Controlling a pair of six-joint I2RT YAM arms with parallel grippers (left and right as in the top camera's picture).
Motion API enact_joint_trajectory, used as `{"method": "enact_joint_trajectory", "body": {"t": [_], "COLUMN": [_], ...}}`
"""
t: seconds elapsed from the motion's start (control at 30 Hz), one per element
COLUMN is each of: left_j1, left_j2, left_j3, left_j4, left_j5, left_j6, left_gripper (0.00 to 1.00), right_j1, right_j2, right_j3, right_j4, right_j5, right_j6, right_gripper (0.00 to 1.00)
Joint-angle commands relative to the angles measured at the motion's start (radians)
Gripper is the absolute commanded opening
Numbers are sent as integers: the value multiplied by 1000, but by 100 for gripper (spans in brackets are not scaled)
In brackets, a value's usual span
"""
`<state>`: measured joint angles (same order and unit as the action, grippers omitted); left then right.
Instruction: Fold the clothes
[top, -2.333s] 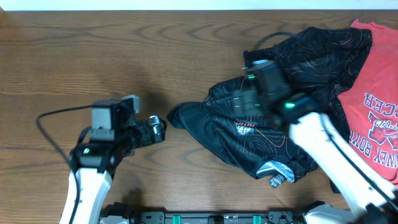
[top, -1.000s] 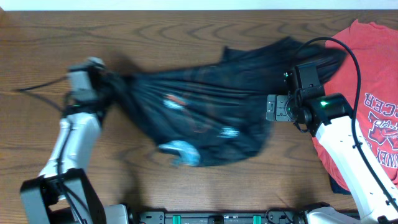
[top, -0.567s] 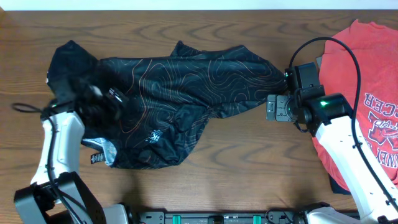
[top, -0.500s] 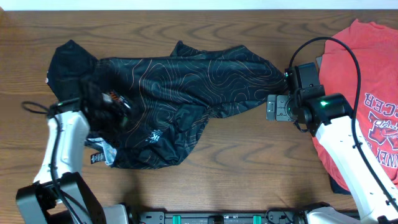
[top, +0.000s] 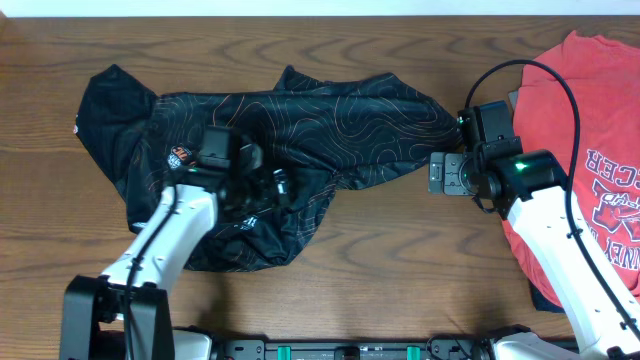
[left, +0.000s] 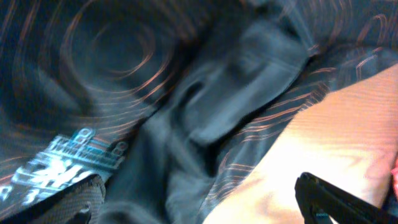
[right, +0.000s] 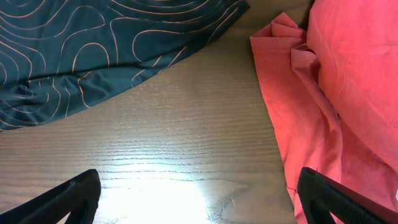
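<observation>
Hovering released, left claw (top: 277, 186) over the jersey (top: 335, 120), right claw (top: 436, 172) beside it.

The left tool (top: 272, 186) pointed right, jaws spread wide. The right tool (top: 437, 172), nearer the tabletop's (top: 400, 300) right edge, gaped leftward.

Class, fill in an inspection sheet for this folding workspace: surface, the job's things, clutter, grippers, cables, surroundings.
Surface: wooden table, bare wood between the garments.
Job's things: black jersey spread out, wrinkled, not yet folded.
Clutter: red T-shirt at the right edge, partly under the right arm.
Grippers: left gripper open above the jersey, holding nothing; right gripper open over bare wood beside the jersey's right end.
Cables: black cable loops over the red T-shirt.
Surroundings: white strip beyond the far edge.
</observation>
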<state>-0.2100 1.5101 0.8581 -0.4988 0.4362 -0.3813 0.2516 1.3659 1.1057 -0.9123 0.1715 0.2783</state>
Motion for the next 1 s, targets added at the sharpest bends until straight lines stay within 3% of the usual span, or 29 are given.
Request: {"method": "enact_joint_trajectory", "body": {"t": [0.0, 0.2, 0.33, 0.53, 0.6, 0.7, 0.73, 0.83, 0.97], "left_j1": [-58, -109, -124, -147, -148, -148, -148, -148, -152], "left_j2": [1, 29, 71, 149, 163, 164, 161, 139, 57], "left_j3": [-5, -5, -5, -5, -5, -3, -3, -3, -3], "left_j4": [38, 69, 68, 91, 98, 101, 100, 89, 26], "left_j5": [-158, -220, -217, -217, -217, -214, -199, -69, 364], "left_j6": [21, 16, 6, 3, 3, 3, 3, 3, 2], "left_gripper": [96, 84, 70, 70, 55, 12, 6, 6, 6], "right_j1": [-9, -9, -9, -9, -9, -9, -9, -9, -9], "right_j2": [-6, -6, -6, -6, -6, -6, -6, -6, -6], "right_j3": [5, 5, 5, 5, 5, 5, 5, 5, 5], "right_j4": [-1, -8, -8, -11, -14, -17, -16, -16, -16], "right_j5": [-4, -3, -4, -4, -4, -3, -3, -3, -3], "right_j6": [14, 13, 13, 13, 13, 13, 13, 13, 13], "right_gripper": [99, 99, 99, 99, 99, 99, 99, 99, 99]}}
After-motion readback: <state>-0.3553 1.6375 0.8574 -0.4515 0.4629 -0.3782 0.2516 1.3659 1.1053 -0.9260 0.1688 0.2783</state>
